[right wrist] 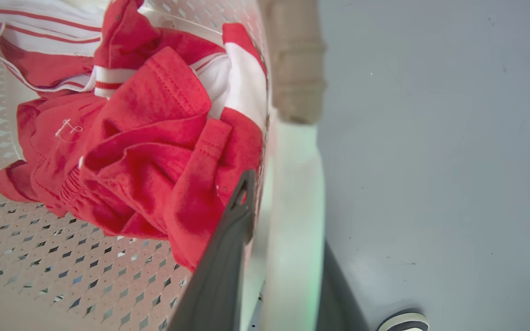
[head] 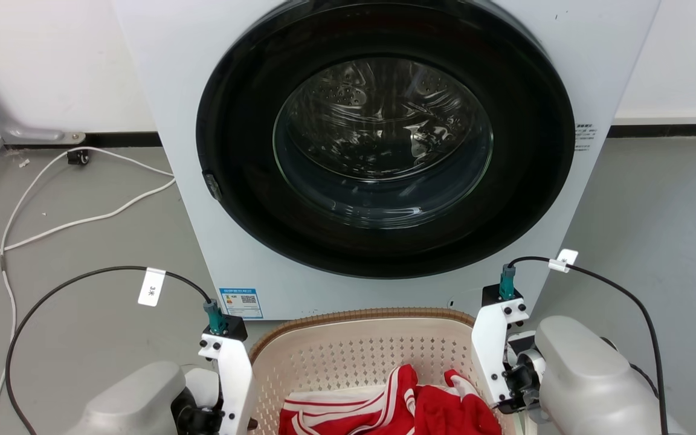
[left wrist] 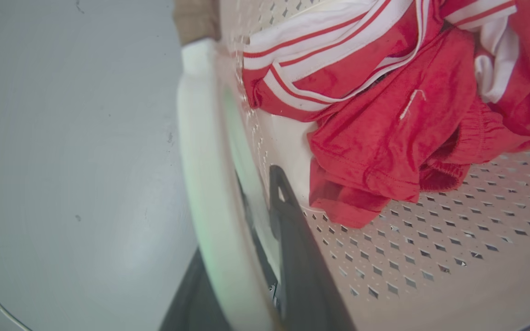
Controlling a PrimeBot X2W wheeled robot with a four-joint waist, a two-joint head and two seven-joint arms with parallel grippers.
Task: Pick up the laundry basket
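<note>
2 wrist views | left fingers [left wrist: 292,239], right fingers [right wrist: 223,257] apparently clamp laundry basket [head: 348,344] handles [left wrist: 198,151]

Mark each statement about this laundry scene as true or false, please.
1. The basket holds red and white clothes. True.
2. The door of the washing machine stands open. False: it is shut.
3. The left gripper has one finger inside the basket and one outside. True.
4. The fingers of the right gripper hold the clothes. False: they straddle the basket's white handle.
5. White cables lie on the floor left of the machine. True.
</note>
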